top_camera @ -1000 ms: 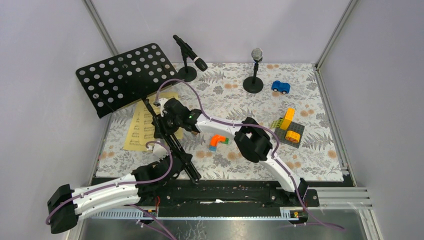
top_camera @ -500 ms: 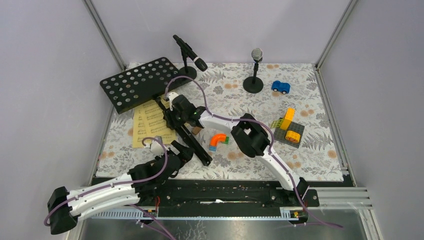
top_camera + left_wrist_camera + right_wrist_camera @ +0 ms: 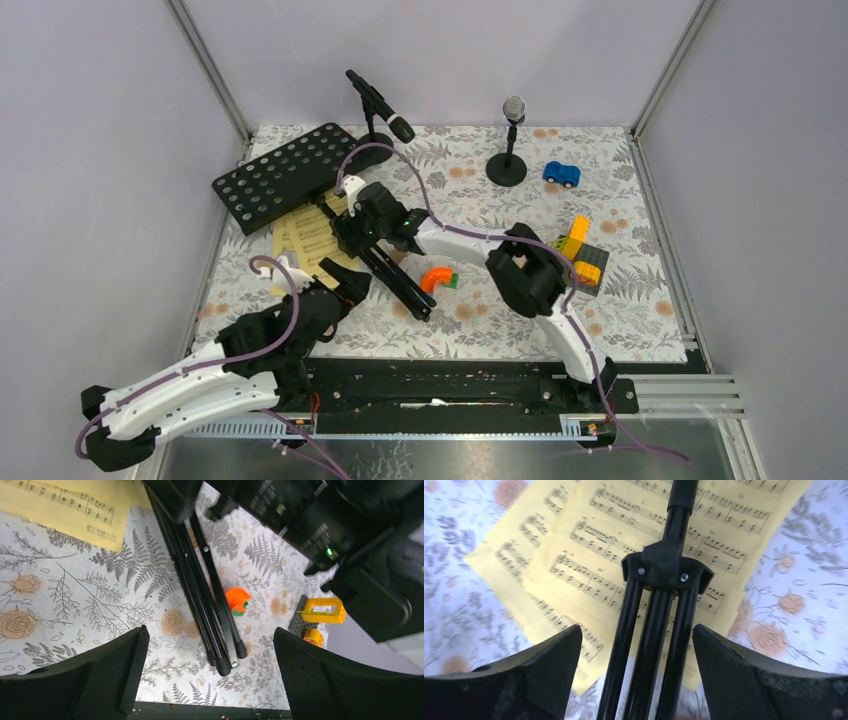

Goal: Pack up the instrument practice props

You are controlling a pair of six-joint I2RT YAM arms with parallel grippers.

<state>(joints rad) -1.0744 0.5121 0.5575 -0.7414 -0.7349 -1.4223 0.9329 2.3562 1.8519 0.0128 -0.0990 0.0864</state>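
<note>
Straddling the rack (image 3: 285, 175), lying across the pages (image 3: 300, 240) on the worktop (image 3: 480, 200), with the right pincer (image 3: 635, 630) spread apart and unclamped, while hovering the left pincer (image 3: 210, 632), likewise apart, near the rack's feet.

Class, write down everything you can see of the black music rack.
The rack is black, seemingly metal: a flat desk punched with round holes, a thin pole and three legs folded together below a bolted hub. It lies tipped across the floral cloth, desk far left, leg tips nearer. Its pole crosses the yellow pages. The right hand straddles the legs, open.
</note>
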